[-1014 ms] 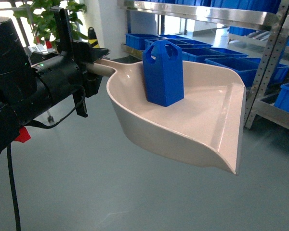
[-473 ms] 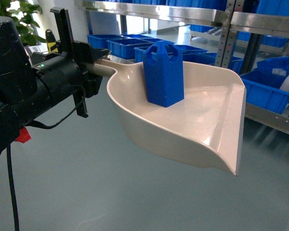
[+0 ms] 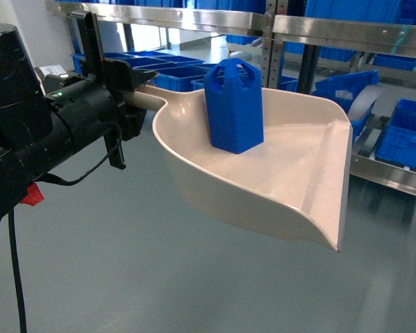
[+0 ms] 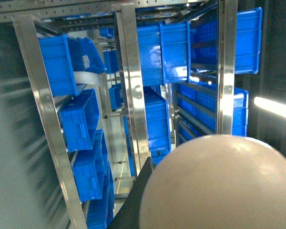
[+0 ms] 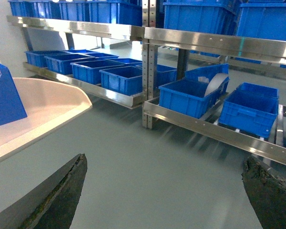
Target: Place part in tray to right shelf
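Grey floor, steel racks of blue crates behind. I log: tray held aloft by handle, left claw clamped on it; part upright inside tray. Right claw jaws apart, beside tray.

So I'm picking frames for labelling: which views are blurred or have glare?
Head view: tray and part sharp, soft sheen near the tray's lip. Left wrist view: streaky blur down the left side, bright glare at the right edge. Right wrist view: floor under the shelf smeared, crates fairly clear.
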You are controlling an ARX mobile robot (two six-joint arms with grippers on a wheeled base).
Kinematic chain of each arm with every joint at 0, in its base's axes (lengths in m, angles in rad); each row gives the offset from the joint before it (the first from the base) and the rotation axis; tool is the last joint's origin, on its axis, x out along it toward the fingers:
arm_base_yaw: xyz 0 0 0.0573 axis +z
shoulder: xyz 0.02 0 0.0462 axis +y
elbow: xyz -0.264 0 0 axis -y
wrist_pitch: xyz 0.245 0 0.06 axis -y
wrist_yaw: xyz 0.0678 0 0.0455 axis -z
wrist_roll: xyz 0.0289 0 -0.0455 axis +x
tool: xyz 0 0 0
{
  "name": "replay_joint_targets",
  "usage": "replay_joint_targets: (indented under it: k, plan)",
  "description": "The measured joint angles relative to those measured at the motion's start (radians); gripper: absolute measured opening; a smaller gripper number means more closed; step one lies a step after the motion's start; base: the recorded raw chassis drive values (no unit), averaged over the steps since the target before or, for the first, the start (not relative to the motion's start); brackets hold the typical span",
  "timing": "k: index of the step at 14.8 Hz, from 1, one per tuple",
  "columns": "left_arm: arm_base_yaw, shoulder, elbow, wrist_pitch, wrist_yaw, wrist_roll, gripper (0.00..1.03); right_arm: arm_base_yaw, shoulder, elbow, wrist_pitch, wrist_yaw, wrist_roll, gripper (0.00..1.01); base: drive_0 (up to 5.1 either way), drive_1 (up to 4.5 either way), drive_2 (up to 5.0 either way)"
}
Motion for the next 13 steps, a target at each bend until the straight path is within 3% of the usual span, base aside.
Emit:
replay_joint_targets:
  k: [13]
  plan:
    - [-0.001,0.0,0.0,0.0,0.002,0.0,0.12,0.0,0.0,0.0,0.0,0.0,0.0,0.98,-1.6,-1.64,-1.6]
